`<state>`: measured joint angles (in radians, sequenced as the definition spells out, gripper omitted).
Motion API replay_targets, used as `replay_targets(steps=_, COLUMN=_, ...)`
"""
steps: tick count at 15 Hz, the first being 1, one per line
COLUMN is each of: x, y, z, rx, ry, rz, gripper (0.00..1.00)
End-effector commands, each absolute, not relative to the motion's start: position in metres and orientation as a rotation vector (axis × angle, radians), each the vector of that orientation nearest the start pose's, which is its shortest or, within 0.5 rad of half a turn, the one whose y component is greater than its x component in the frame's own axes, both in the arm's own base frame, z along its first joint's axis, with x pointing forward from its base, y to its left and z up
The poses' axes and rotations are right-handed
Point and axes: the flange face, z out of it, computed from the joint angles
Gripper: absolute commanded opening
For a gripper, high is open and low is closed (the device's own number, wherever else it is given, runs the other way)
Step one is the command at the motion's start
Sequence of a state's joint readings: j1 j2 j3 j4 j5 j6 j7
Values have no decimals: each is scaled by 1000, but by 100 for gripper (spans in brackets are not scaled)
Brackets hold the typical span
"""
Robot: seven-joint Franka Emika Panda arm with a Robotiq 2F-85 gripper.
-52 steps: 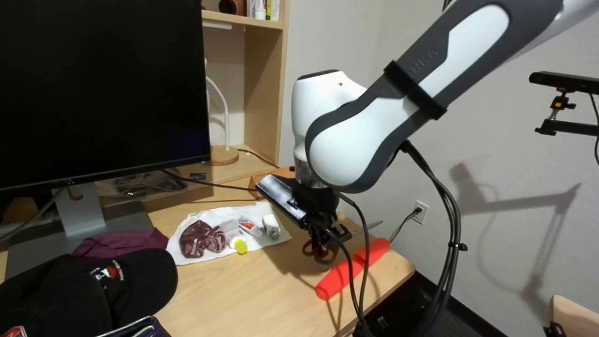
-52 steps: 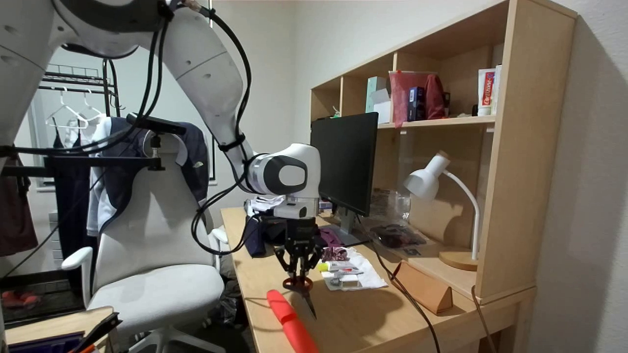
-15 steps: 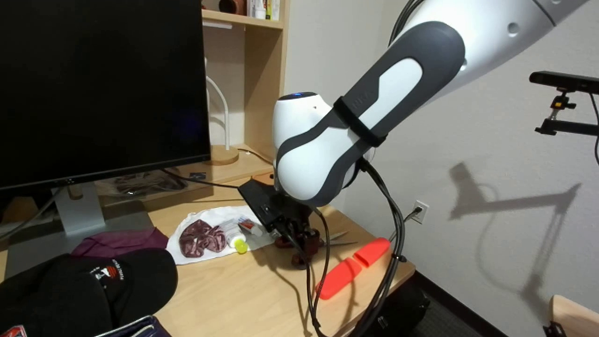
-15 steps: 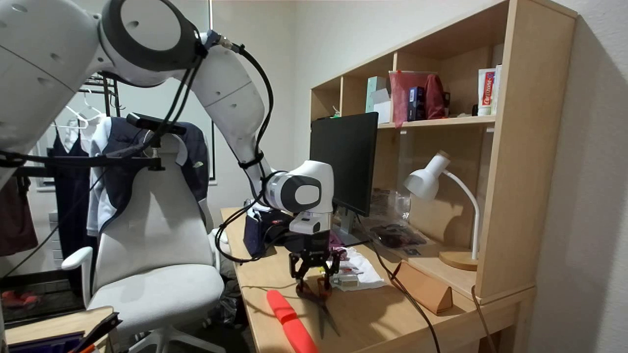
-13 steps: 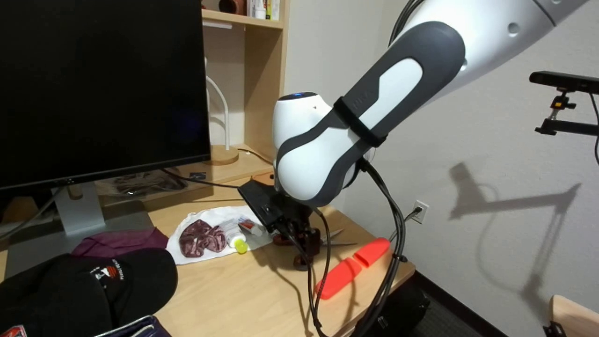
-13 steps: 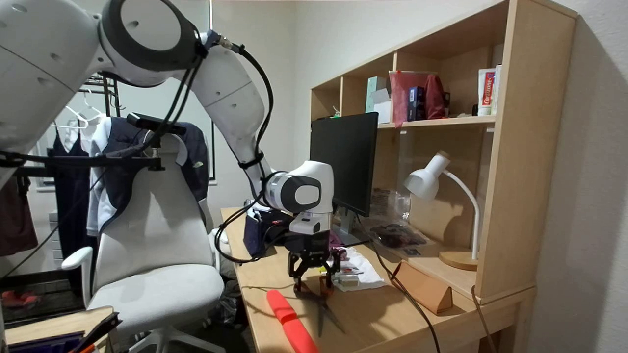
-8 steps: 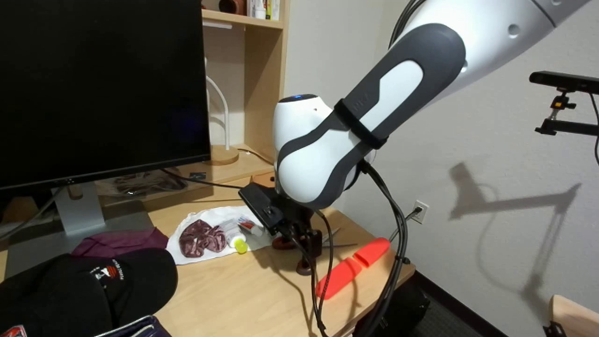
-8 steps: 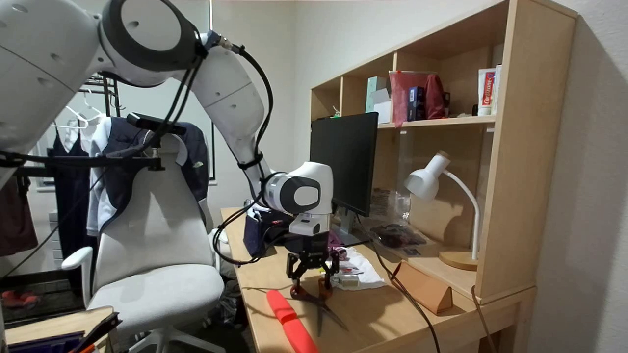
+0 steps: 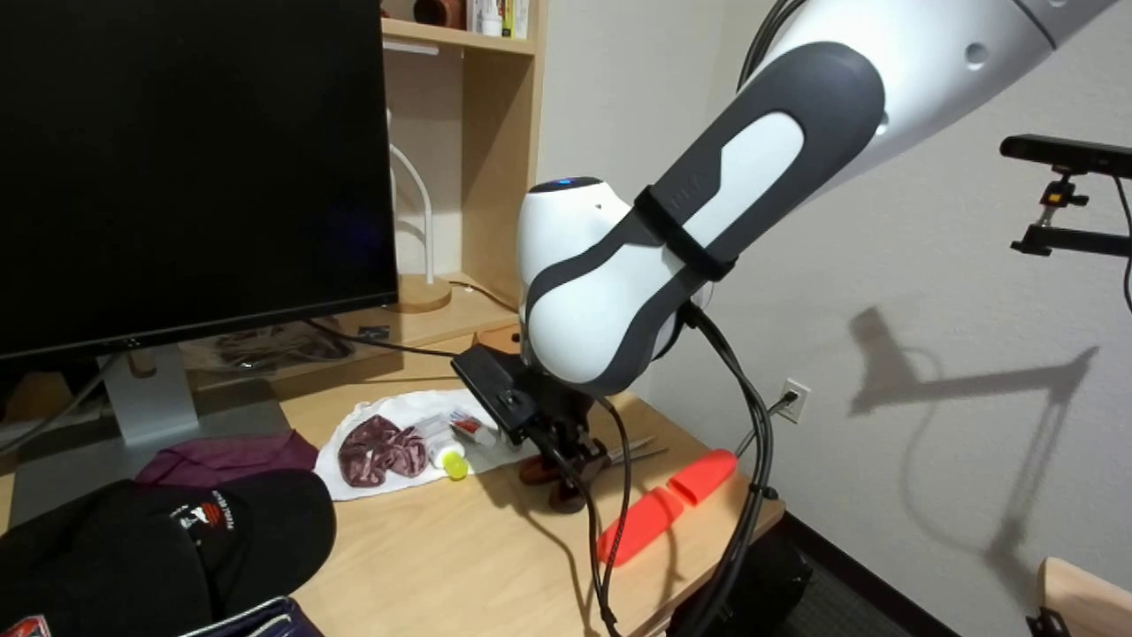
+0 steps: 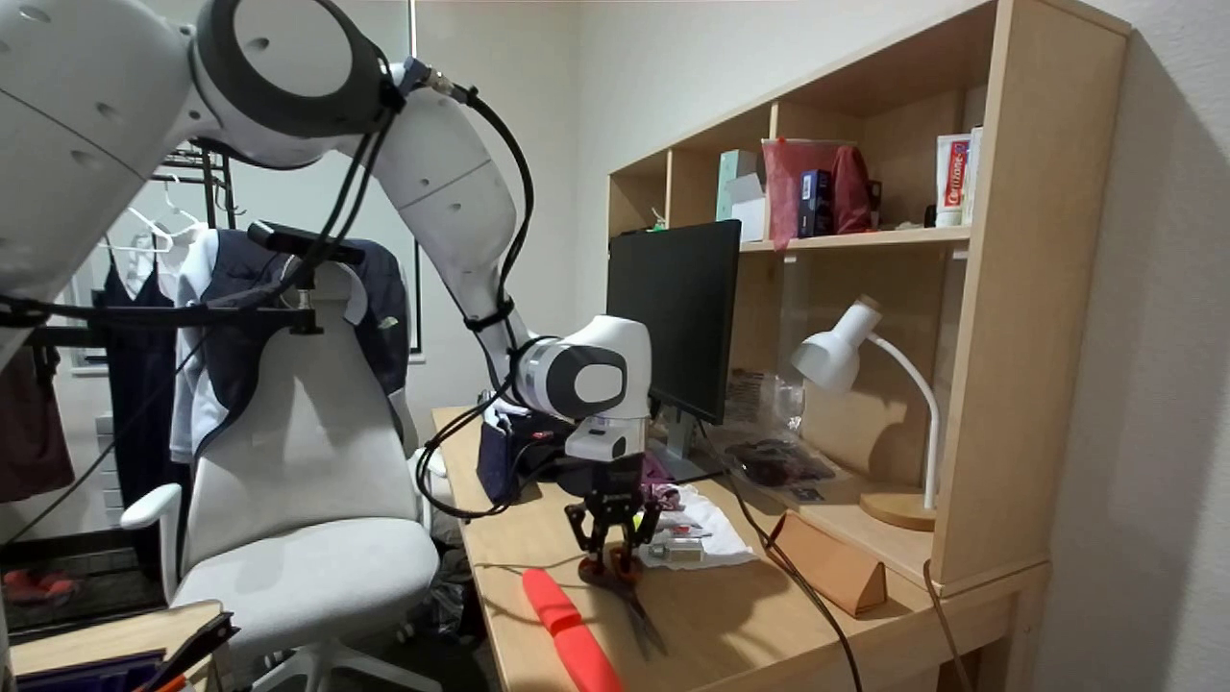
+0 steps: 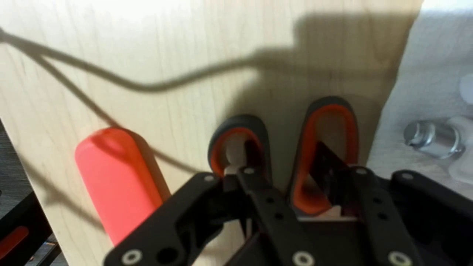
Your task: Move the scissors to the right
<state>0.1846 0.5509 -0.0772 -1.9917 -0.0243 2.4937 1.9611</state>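
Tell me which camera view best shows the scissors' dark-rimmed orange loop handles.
The wrist view: it shows both loop handles large, from above, though the black fingers hide parts. Both exterior views show them only small and partly covered, but reveal the slim metal blades.

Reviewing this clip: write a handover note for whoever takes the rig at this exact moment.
Gripper: low over the desk, jaws parted, one apparently inside each handle loop of the scissors.
Scissors: blades slightly open, handles between the red stick-shaped object and the white sheet. Whether they rest fully on the desk is hard to tell.
Done: jaws set at the loops; no target is marked, so the rightward move can't be confirmed.
To do: check position; if right, probably lift the jaws out without dragging the scissors.
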Motion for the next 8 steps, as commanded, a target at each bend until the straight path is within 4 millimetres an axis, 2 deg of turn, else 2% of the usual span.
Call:
replay_targets(steps=1, x=592, y=64, z=176, rx=-1985, ry=2512, rz=-11, gripper=9)
replay_targets(steps=2, x=592, y=64, z=177, rx=-1984, ry=2514, rz=-12, gripper=53)
replay_targets(steps=3, x=592, y=65, z=177, rx=-1994, ry=2510, rz=-16, gripper=49)
replay_targets(steps=4, x=592, y=65, z=178, rx=-1997, ry=2505, rz=-15, gripper=50)
replay_targets(steps=8, x=588, y=67, z=177, rx=-2004, ry=2502, rz=-6, gripper=74)
